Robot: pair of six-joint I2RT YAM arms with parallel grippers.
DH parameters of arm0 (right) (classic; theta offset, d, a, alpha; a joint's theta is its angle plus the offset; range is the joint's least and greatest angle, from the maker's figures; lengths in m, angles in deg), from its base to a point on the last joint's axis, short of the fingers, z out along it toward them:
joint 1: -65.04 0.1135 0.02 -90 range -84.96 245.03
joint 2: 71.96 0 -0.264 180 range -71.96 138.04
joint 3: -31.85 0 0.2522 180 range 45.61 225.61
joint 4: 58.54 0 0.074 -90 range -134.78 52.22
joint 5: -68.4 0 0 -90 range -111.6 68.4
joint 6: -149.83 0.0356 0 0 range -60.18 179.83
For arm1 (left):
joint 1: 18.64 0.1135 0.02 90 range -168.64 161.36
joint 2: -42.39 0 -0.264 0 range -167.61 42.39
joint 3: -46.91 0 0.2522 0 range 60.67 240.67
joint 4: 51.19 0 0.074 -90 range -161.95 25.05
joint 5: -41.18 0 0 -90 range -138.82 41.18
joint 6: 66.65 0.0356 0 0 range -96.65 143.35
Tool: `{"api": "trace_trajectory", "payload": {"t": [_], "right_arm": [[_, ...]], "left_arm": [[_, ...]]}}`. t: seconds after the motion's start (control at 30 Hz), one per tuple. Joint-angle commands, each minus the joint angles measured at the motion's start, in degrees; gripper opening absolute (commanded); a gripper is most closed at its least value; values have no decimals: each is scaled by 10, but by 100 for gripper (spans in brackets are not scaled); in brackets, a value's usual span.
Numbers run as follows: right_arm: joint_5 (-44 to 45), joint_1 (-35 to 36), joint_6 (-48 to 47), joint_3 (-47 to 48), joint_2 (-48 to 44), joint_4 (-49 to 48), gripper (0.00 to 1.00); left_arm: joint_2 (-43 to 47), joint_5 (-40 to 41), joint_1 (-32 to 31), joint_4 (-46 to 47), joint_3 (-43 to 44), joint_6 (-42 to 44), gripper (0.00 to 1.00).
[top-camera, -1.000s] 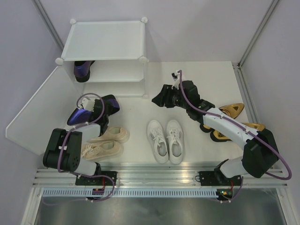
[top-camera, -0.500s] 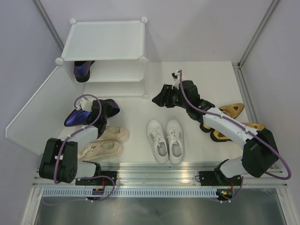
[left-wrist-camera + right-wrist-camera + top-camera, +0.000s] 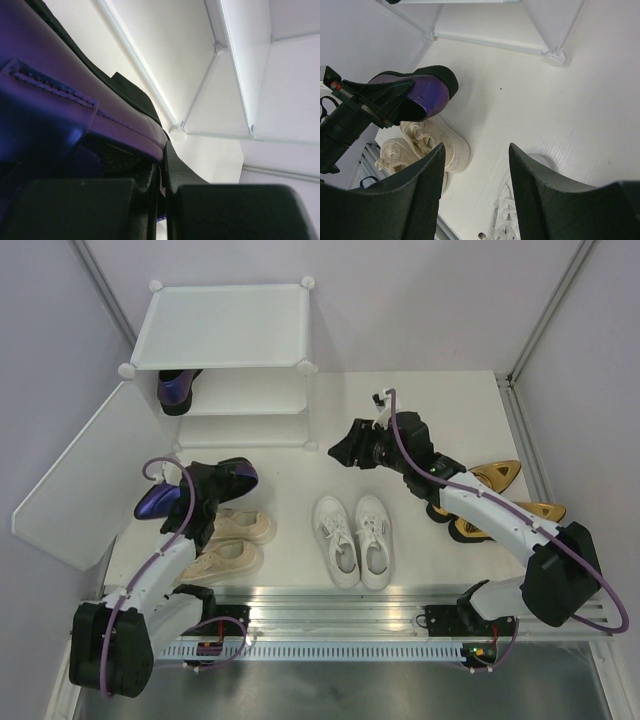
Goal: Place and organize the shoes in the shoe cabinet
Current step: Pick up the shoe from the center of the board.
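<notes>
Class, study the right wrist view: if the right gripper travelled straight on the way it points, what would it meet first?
Most likely the bare white tabletop, just short of the nearer beige lace-up sneaker. The open right gripper tilts downward, though depth is hard to judge.

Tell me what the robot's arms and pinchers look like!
The left arm and right arm are white tubes joined by chunky black joints, each trailed by a looping purple cable. The left gripper and right gripper are black; the right one's fingers have a fine bumpy texture.
</notes>
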Motion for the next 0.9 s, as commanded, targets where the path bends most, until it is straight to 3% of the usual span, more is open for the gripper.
{"api": "trace_trajectory", "payload": {"t": [0.0,0.2,0.53,0.87], "right_arm": [[-3,-4,-15,-1,-27,-18,58],[-13,-4,-18,-10,-43,-18,64],[-42,-5,-20,-50,-55,-37,66],[-111,-5,18,-110,-50,-126,67]], "left_arm": [[31,-47,0,-7,48,60,2],[75,-155,0,-27,54,119,2],[100,-376,-13,-179,116,255,2],[82,-431,-47,-322,226,400,2]]}}
